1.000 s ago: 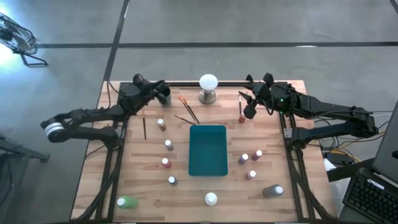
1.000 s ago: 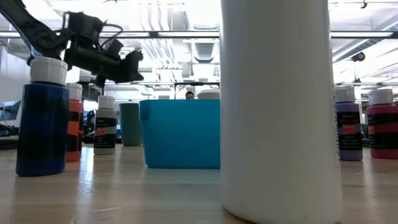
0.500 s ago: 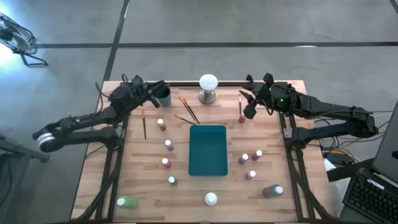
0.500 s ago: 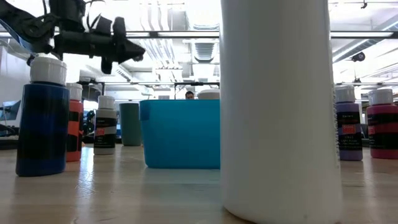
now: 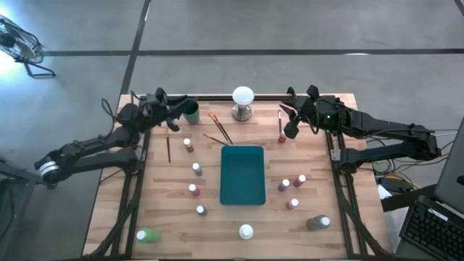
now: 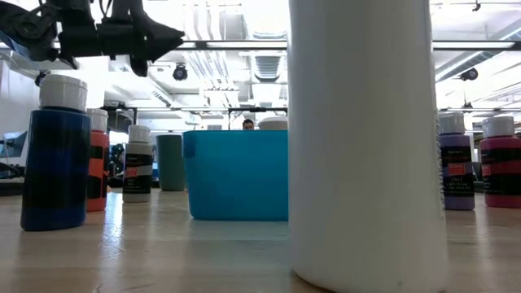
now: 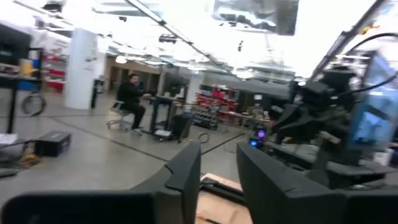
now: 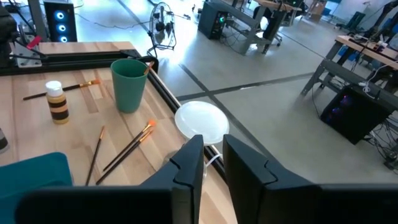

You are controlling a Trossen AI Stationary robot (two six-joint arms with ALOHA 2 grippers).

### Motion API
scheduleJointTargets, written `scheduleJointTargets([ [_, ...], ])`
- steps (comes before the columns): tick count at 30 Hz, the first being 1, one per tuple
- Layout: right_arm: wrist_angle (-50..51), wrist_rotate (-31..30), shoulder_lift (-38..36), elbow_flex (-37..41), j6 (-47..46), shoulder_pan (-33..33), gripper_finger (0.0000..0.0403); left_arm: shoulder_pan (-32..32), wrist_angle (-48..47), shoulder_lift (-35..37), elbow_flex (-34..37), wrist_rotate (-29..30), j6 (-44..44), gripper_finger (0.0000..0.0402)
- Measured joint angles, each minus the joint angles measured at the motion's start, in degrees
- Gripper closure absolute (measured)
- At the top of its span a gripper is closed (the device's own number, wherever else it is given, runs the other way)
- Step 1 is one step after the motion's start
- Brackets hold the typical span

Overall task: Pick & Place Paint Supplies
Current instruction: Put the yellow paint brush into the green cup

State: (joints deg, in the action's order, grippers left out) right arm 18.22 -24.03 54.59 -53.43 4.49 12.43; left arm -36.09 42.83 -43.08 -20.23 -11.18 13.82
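Paint supplies lie scattered on the bench [image 5: 167, 210] round the teal tray [image 5: 242, 174]; none is in it, so picking seems barely begun. High view: left hand [image 5: 172, 114] hovers near the green cup [image 5: 191, 111], higher than a second ago; right hand [image 5: 290, 125] is unmoved beside an upright brush [image 5: 280, 125]. Left wrist view: fingers stand apart, holding nothing. Right wrist view: fingers nearly closed, empty. Next move, likely: descend on a brush [image 5: 169, 147] or brown bottle [image 5: 188, 145].
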Motion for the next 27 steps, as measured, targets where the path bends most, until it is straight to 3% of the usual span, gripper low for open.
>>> scheduleJointTargets([
  [5, 0.2, 0.0, 0.0, 0.0, 0.0, 0.0, 0.0354, 0.3, -0.1, 1.6, 0.0, -10.3, 1.8, 0.0259],
  [11, 1.1, 0.0, 0.0, 0.0, 0.0, 0.0, 0.035, 0.6, -4.9, 4.2, -2.1, -16.5, 5.3, 0.0268],
  [22, 1.7, 0.0, 0.0, 0.0, 0.0, 0.0, 0.0314, 2.0, -43.8, 5.8, -18.1, -15.2, -2.7, 0.0282],
  [27, 2.2, 0.0, 0.0, 0.0, 0.0, 0.0, 0.0302, 2.8, -64.6, 5.8, -26.1, -5.1, -3.0, 0.0282],
])
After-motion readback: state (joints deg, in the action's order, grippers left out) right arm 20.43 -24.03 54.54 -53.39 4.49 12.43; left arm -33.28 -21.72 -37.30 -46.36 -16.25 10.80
